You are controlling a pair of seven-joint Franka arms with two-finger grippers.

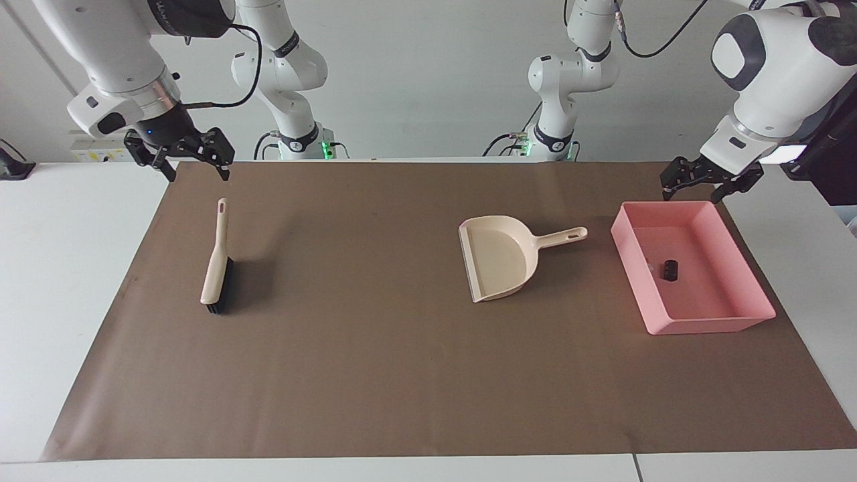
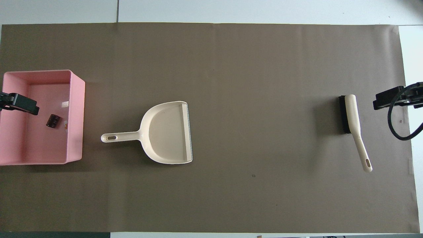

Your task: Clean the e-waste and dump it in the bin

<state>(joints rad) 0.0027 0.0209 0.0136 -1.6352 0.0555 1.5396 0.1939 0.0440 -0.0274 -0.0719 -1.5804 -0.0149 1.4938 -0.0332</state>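
Left white Franka arm: elbow raised high, wrist angled downward, black two-finger left gripper [image 1: 711, 186] held up in the air, fingers spread apart, nothing between them. Right white Franka arm: wrist tilted downward, black two-finger right gripper [image 1: 195, 165] also aloft, fingers apart, empty.

Bin [image 1: 750, 314]: pink, holds black block [image 1: 670, 269].
Dustpan [image 1: 499, 258]: beside bin.
Brush [image 1: 215, 261]: right arm's end.
Left gripper [image 1: 711, 183]: raised, spread, empty.
Right gripper [image 1: 195, 161]: raised, spread, empty.
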